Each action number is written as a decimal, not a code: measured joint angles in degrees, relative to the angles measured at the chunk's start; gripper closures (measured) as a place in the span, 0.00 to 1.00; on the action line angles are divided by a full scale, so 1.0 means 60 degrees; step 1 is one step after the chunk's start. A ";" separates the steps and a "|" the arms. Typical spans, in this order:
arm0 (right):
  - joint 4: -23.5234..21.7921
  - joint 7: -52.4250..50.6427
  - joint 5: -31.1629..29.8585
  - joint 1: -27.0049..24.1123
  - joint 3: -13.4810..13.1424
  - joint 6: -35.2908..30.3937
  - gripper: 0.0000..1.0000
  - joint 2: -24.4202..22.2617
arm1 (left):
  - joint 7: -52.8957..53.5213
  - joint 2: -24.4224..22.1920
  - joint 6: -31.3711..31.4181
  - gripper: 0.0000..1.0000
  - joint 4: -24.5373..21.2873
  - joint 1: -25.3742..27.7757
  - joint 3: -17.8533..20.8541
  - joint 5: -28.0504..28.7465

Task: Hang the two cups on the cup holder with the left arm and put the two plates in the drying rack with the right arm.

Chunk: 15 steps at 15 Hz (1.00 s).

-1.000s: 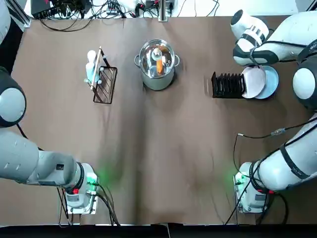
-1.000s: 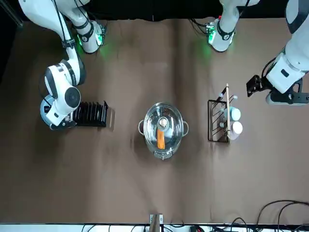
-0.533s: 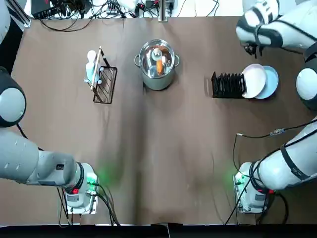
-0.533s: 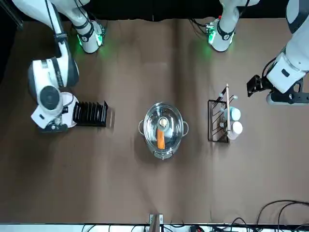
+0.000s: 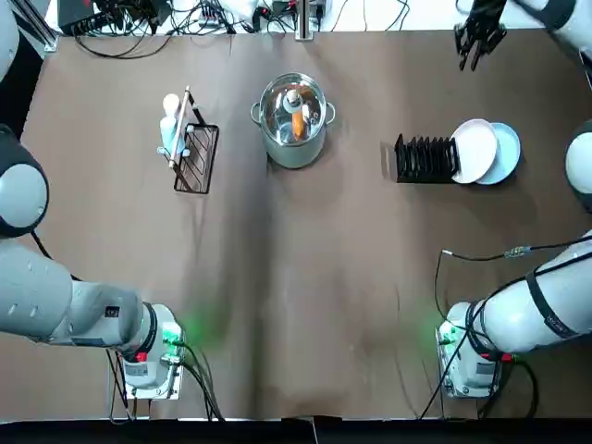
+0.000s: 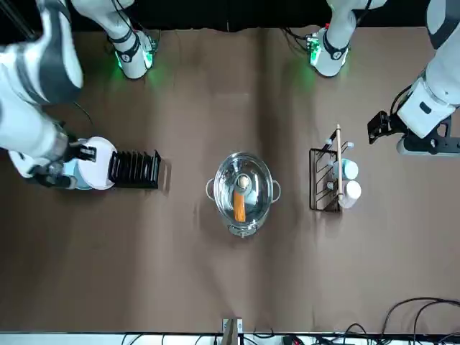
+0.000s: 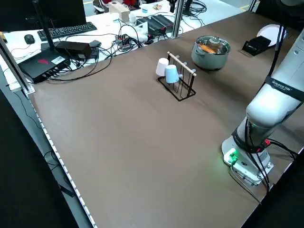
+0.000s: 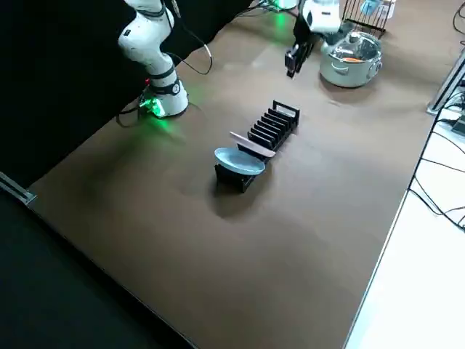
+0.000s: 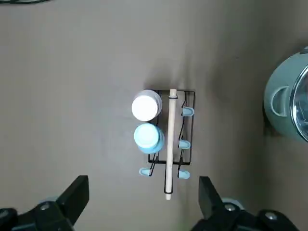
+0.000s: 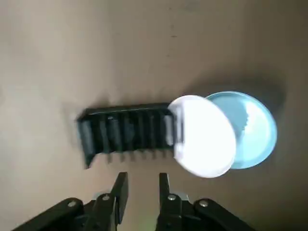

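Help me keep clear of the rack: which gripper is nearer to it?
Right. The right gripper hangs open above the table, just past the rack; the left gripper, also open, is far left, beyond the cup holder.

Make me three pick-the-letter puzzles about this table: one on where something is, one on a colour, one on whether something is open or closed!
1. Where are the two cups?
A) inside the pot
B) hanging on the cup holder
C) in the drying rack

2. What colours are the two plates?
A) red and green
B) both black
C) white and light blue

3. How are the right gripper's fingers?
A) open
B) closed together
C) closed on a plate

Answers:
1: B, the two cups hang on the cup holder's pegs.
2: C, one of the two plates is white, the other light blue, at the end of the drying rack.
3: A, a gap shows between the right gripper's fingers.
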 joint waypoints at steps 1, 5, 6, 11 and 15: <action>0.0323 -0.0002 0.0180 -0.0088 -0.0002 -0.0329 0.59 -0.0070 | -0.0002 0.0000 0.0000 0.00 0.0001 0.0005 0.0010 0.0000; 0.1025 -0.0002 0.0342 -0.0139 0.0022 -0.0995 0.48 -0.0201 | -0.0002 0.0000 0.0000 0.00 0.0001 0.0031 0.0092 0.0000; 0.1046 -0.0002 0.0346 -0.0133 0.0034 -0.1001 0.46 -0.0200 | -0.0002 0.0000 0.0000 0.00 0.0001 0.0036 0.0104 0.0000; 0.1115 -0.0156 0.0269 -0.0072 0.0090 -0.1010 0.39 -0.0287 | 0.0002 -0.0006 0.0000 0.00 0.0002 0.0079 0.0120 0.0000; 0.1119 -0.0394 -0.0094 0.0117 0.0130 -0.1041 0.33 -0.0516 | 0.0084 -0.0013 0.0000 0.01 0.0010 0.0276 0.0074 0.0000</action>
